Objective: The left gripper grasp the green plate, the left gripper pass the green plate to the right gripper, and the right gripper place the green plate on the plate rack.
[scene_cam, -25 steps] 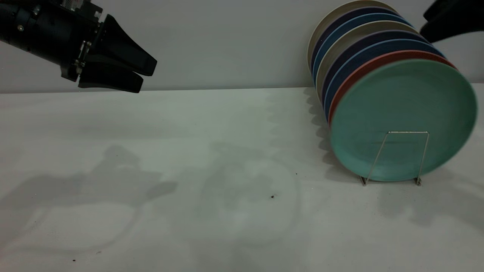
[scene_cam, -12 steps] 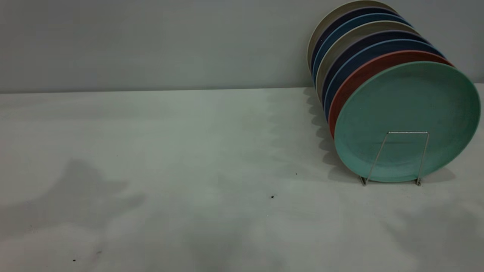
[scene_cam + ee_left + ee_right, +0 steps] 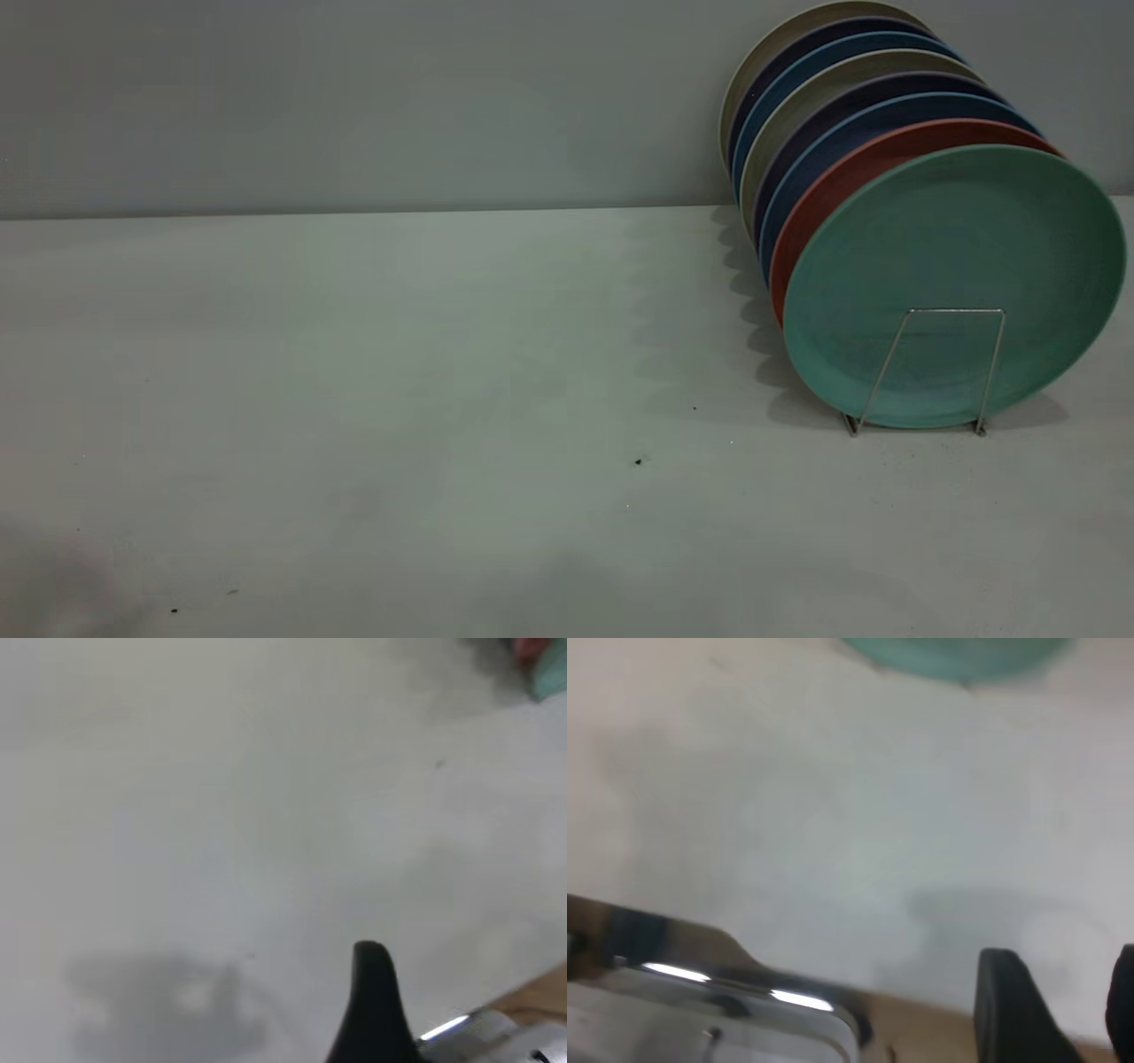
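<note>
The green plate (image 3: 952, 283) stands on edge at the front of a row of plates in the plate rack, whose front wire loop (image 3: 957, 310) crosses its face. Neither arm shows in the exterior view. In the left wrist view one black finger (image 3: 372, 992) of my left gripper hangs over bare table, far from the green plate's edge (image 3: 551, 678); its other finger is hidden. My right gripper (image 3: 1063, 966) is open and empty above the table's near edge, with the green plate (image 3: 957, 656) well away from it.
Behind the green plate stand a salmon-pink plate (image 3: 850, 168), several blue plates (image 3: 824, 124) and beige ones, leaning toward the back wall. The white table (image 3: 399, 354) stretches left of the rack. A wooden table edge (image 3: 540, 988) shows in the left wrist view.
Both arms have left the exterior view, the left one from the upper left, the right one from the upper right. Their shadows on the table faded. The green plate shifted slightly, then stayed in the rack.
</note>
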